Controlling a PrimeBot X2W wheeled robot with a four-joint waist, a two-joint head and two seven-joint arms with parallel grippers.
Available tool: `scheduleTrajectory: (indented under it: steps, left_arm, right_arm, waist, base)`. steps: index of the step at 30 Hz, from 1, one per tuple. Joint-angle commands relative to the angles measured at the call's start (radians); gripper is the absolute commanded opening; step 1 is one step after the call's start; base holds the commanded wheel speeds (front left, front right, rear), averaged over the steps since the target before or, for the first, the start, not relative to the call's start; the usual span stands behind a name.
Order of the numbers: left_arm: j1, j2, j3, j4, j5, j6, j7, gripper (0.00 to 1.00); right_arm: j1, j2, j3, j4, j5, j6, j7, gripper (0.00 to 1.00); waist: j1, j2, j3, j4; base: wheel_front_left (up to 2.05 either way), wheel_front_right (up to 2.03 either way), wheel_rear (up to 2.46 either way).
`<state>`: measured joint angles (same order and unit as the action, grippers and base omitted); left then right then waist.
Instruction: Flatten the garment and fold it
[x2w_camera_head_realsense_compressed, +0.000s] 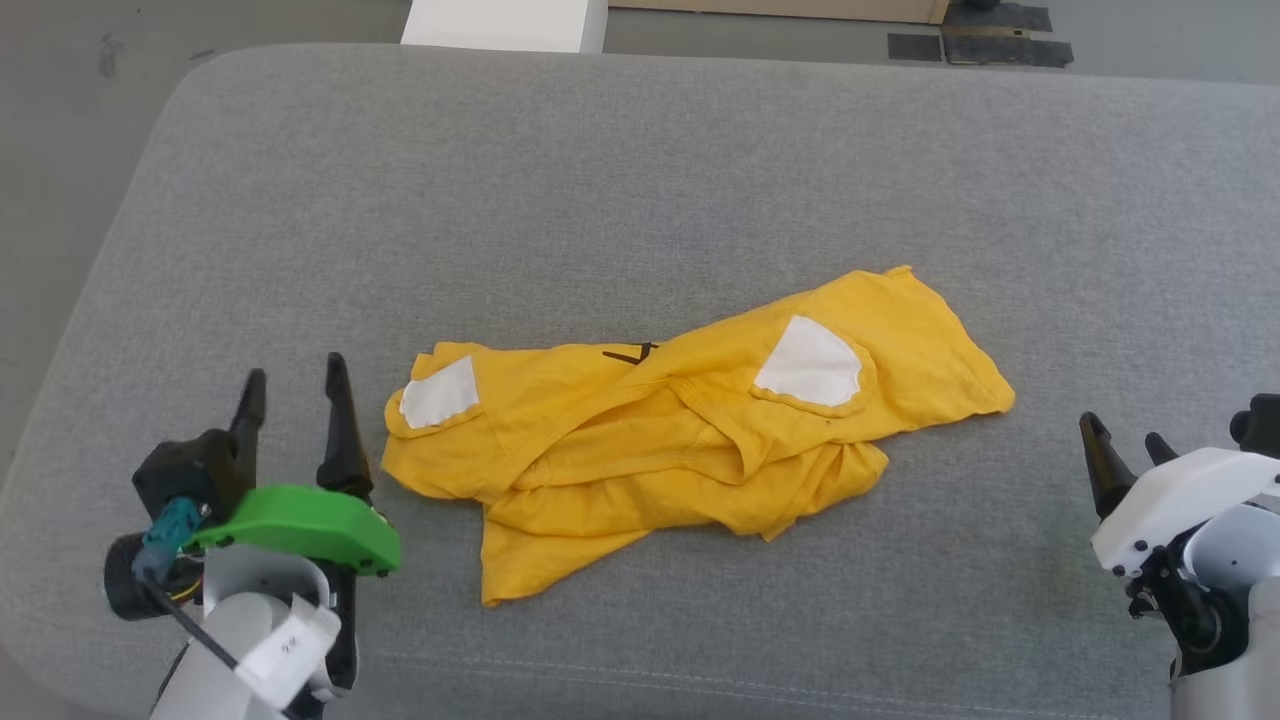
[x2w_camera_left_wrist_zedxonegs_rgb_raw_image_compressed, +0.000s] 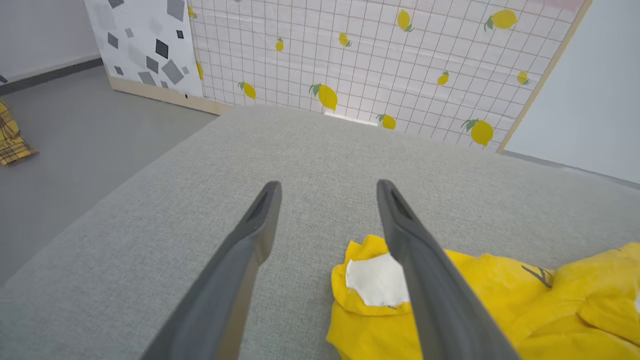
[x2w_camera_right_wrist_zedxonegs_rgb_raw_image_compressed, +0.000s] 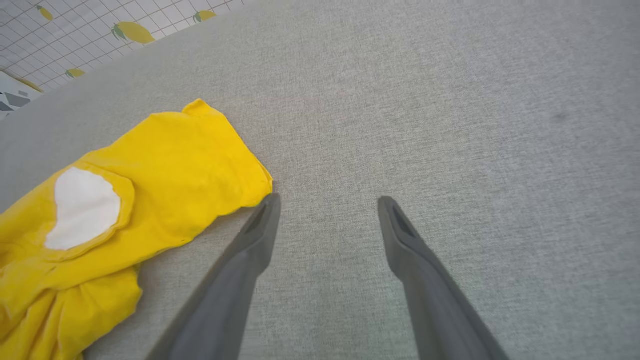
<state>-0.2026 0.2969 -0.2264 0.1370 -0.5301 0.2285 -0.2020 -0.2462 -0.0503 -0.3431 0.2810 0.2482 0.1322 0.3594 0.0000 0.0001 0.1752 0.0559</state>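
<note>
We logged the garment lying crumpled and unfolded on the grey cushion, around its middle and toward the near edge. The left gripper stood just beside the garment's left end, fingers spread wide, grasping nothing. The right gripper sat to the garment's right, apart from it, fingers likewise spread and empty.

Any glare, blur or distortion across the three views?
Head view: soft even light, no glare, yellow T-shirt sharp with faint fold shadows. Left wrist view: wide-angle stretch on the dark fingers, lemon-print panel slanted. Right wrist view: grey cushion weave crisp, white sleeve patch near washed out.
</note>
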Motion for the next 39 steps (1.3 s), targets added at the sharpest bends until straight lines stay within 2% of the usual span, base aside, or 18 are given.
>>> scheduleTrajectory:
  steps: [1, 4, 9, 18, 23, 31, 32, 35, 39]
  left_arm:
    - [0.02, 0.011, 0.004, -0.009, 0.031, 0.0, -0.027, 1.0]
    - [0.027, 0.006, 0.016, -0.033, 0.088, 0.011, -0.054, 1.0]
    - [0.049, -0.039, 0.067, -0.117, 0.18, 0.009, -0.059, 1.0]
    - [0.056, -0.1, 0.111, -0.142, 0.253, -0.04, -0.06, 1.0]
    - [0.055, -0.122, 0.129, -0.132, 0.279, -0.068, -0.06, 1.0]
    - [0.059, -0.146, 0.156, -0.115, 0.303, -0.104, -0.06, 1.0]
    - [0.059, -0.149, 0.159, -0.113, 0.306, -0.108, -0.06, 1.0]
    - [0.057, -0.157, 0.166, -0.109, 0.313, -0.119, -0.06, 1.0]
    - [0.055, -0.164, 0.178, -0.104, 0.321, -0.129, -0.06, 1.0]
  right_arm:
    - [-0.013, 0.0, 0.008, -0.007, -0.005, -0.002, -0.001, 1.0]
    - [-0.029, 0.0, 0.029, -0.014, -0.02, -0.002, 0.019, 1.0]
    - [-0.121, 0.0, 0.094, 0.017, -0.101, -0.002, 0.122, 1.0]
    - [-0.259, 0.0, 0.165, 0.173, -0.271, -0.002, 0.276, 1.0]
    - [-0.282, 0.0, 0.163, 0.251, -0.324, -0.002, 0.298, 1.0]
    - [-0.297, 0.0, 0.18, 0.32, -0.33, -0.002, 0.28, 1.0]
    - [-0.299, 0.0, 0.182, 0.325, -0.326, -0.002, 0.272, 0.43]
    - [-0.307, 0.0, 0.186, 0.336, -0.311, -0.002, 0.252, 0.0]
    - [-0.323, 0.0, 0.184, 0.333, -0.286, -0.002, 0.22, 0.0]
  waist:
    - [0.0, -0.0001, 0.003, 0.003]
    - [0.0, -0.0001, 0.01, 0.009]
    - [0.0, -0.0001, 0.03, 0.017]
    - [0.0, -0.0001, 0.058, 0.044]
    - [0.0, -0.0001, 0.062, 0.052]
    - [0.0, -0.0001, 0.058, 0.042]
    - [0.0, -0.0001, 0.058, 0.041]
    - [0.0, -0.0001, 0.06, 0.039]
    - [0.0, -0.0001, 0.065, 0.032]
  base:
    - [0.0, 0.0, 0.0]
    - [0.0, 0.0, 0.0]
    - [0.0, 0.0, 0.0]
    - [0.0, 0.0, 0.0]
    - [0.0, 0.0, 0.0]
    - [0.0, 0.0, 0.0]
    - [0.0, 0.0, 0.0]
    - [0.0, 0.0, 0.0]
    - [0.0, 0.0, 0.0]
